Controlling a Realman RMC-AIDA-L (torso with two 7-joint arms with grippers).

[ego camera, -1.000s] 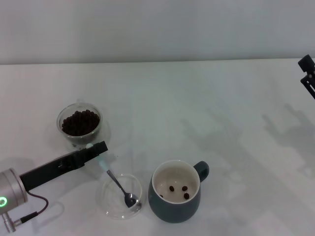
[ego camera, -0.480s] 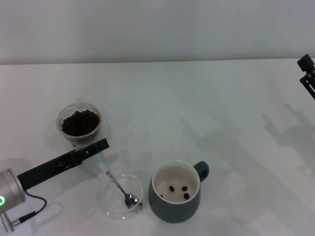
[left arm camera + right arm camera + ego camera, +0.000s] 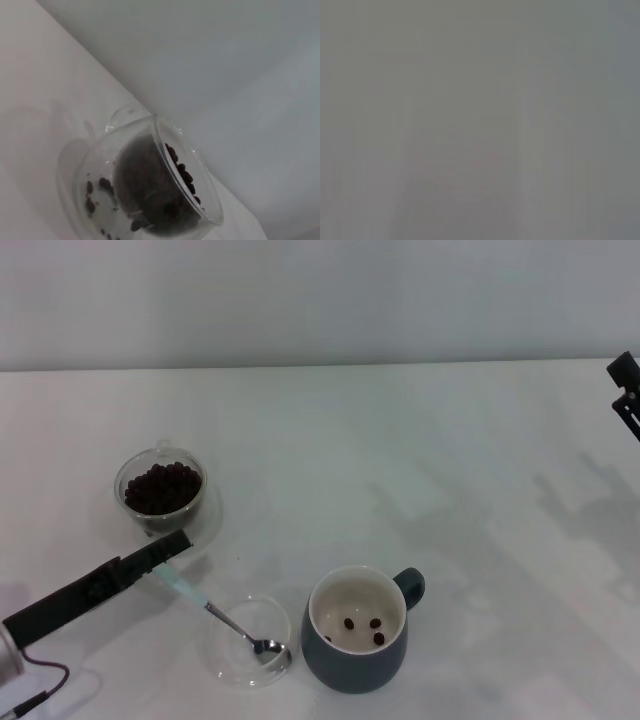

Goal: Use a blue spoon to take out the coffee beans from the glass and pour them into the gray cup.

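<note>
The glass holds a heap of coffee beans at the left of the table; it fills the left wrist view too, glass with its beans. The blue spoon lies slanted, its metal bowl inside a shallow clear dish and the end of its pale handle right at the tip of my left gripper. The left gripper sits just in front of the glass. The gray cup stands right of the dish with four beans inside. My right gripper is parked at the far right edge.
White table with a pale wall behind it. The right wrist view shows only a plain grey surface. The cup's handle points to the right.
My left arm has drawn back toward the lower left. The spoon's handle has sunk and swung left with it, so the spoon lies flatter, its bowl still in the dish.
</note>
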